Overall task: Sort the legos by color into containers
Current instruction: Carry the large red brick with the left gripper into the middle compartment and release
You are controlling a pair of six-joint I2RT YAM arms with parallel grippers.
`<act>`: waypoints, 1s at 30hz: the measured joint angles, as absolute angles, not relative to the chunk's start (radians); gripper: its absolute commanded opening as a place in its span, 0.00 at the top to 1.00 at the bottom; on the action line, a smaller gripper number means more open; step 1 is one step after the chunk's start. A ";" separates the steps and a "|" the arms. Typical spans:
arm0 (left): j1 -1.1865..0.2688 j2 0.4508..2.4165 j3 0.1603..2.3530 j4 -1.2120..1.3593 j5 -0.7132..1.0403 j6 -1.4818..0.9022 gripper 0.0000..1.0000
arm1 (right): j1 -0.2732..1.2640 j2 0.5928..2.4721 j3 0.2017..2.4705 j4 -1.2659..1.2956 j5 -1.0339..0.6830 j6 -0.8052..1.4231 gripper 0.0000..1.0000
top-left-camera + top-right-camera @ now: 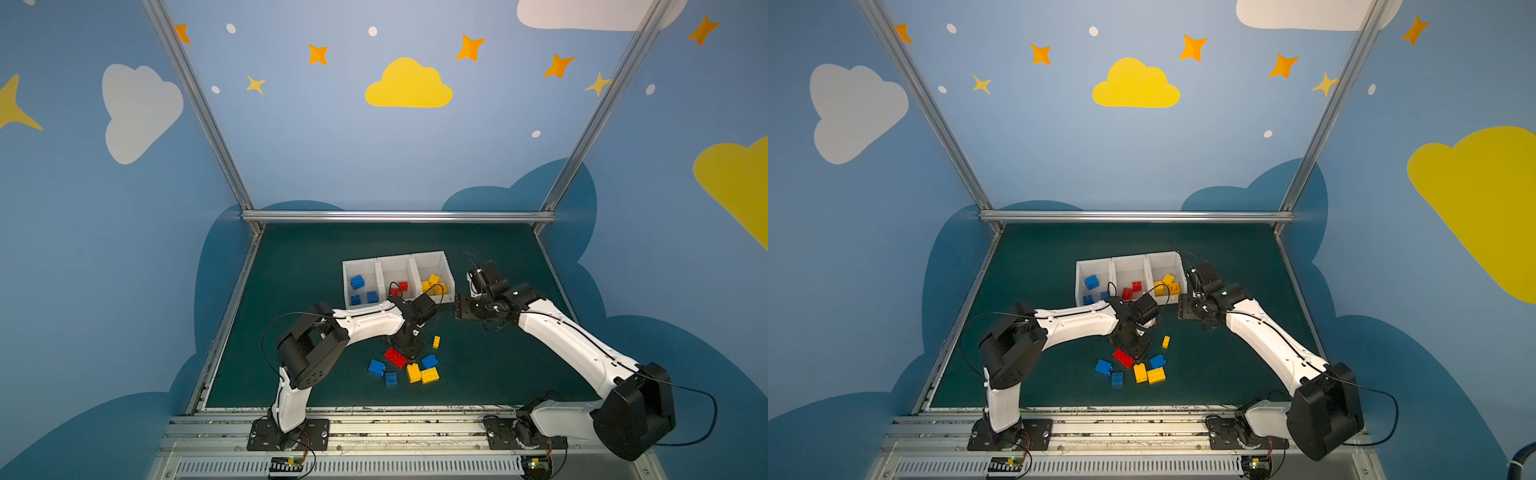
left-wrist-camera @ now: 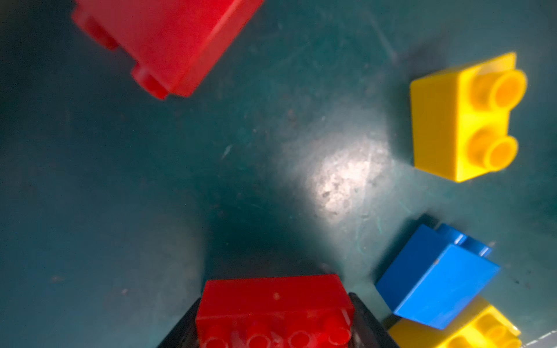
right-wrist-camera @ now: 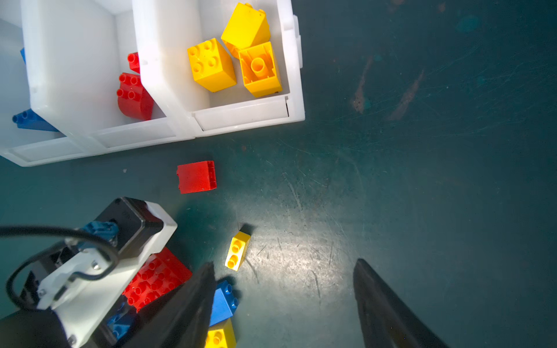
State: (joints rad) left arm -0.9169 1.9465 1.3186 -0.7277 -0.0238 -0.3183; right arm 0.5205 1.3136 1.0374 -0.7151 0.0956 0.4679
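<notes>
the left gripper (image 1: 409, 352) is low on the mat (image 1: 316, 266) in front of the row of white bins (image 1: 395, 258), its jaws closed against both ends of the long red brick (image 2: 272, 304). i cannot tell whether the brick is lifted. the right gripper (image 3: 284, 264) hangs just beside the bins' yellow end, jaws wide apart and empty. the left wrist view's edge cuts off the brick's studs, and a second red brick (image 2: 168, 39) there is blurred. in both top views the left wrist hides its fingertips.

Blurred, edge-cropped: loose red brick (image 2: 162, 42); left pincer (image 2: 274, 328) tips mostly out of frame.
</notes>
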 measured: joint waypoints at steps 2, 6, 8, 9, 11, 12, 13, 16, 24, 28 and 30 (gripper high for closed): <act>-0.917 1.946 1.319 -0.729 -0.030 -0.318 0.37 | 0.519 1.313 1.037 -0.715 0.096 0.468 0.27; -0.914 1.946 1.329 -0.738 -0.049 -0.318 0.39 | 0.517 1.308 1.037 -0.716 0.096 0.467 0.27; -0.904 1.946 1.348 -0.747 -0.054 -0.318 0.39 | 0.515 1.302 1.037 -0.717 0.096 0.467 0.27; -0.895 1.945 1.361 -0.749 -0.053 -0.319 0.40 | 0.513 1.297 1.037 -0.719 0.096 0.466 0.27; -0.870 1.942 1.395 -0.749 -0.051 -0.320 0.40 | 0.507 1.288 1.037 -0.722 0.097 0.464 0.27; -0.852 1.941 1.419 -0.748 -0.051 -0.321 0.41 | 0.505 1.282 1.037 -0.723 0.097 0.464 0.27; -0.836 1.940 1.441 -0.746 -0.050 -0.321 0.41 | 0.503 1.278 1.037 -0.723 0.097 0.463 0.27; -0.784 1.940 1.524 -0.738 -0.057 -0.321 0.41 | 0.496 1.263 1.037 -0.723 0.096 0.463 0.27; -0.669 2.084 1.871 -0.734 -0.083 -0.312 0.40 | 0.490 1.245 1.037 -0.723 0.087 0.464 0.27; -0.646 2.210 1.998 -0.769 -0.095 -0.295 0.40 | 0.490 1.237 1.025 -0.724 0.084 0.464 0.27; -0.643 2.246 2.029 -0.788 -0.102 -0.293 0.40 | 0.489 1.230 1.018 -0.727 0.083 0.464 0.27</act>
